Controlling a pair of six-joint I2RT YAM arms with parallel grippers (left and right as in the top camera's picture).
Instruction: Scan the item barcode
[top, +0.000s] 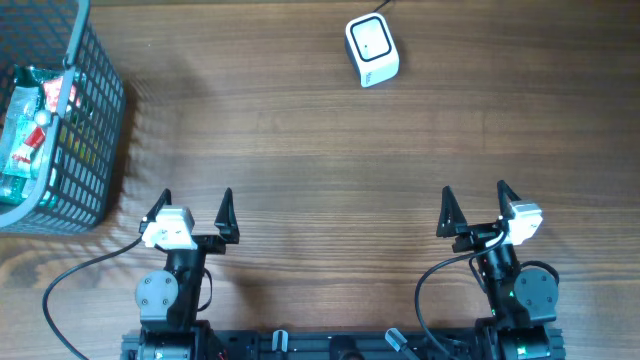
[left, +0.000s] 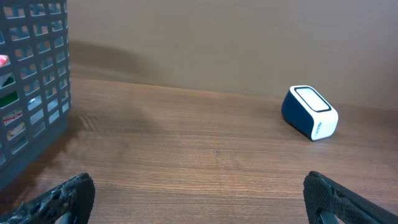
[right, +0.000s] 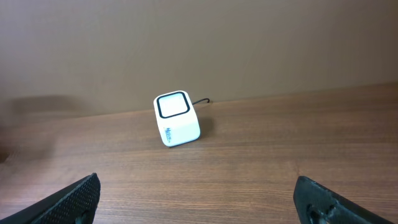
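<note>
I see basket (top: 97, 112) upper left, packets (top: 28, 130) inside. Left gripper (top: 196, 203) lower left, jaws spread wide, nothing held. Scanner (top: 371, 50) top centre on table (top: 320, 170), well apart from both arms. Right gripper (top: 475, 196) lower right, equally wide, empty.

even, soft light, no glare. the basket (top: 60, 120) casts a faint shadow rightward on the table (top: 300, 150). wrist-view fingertips (left: 68, 196) look blurred.
</note>
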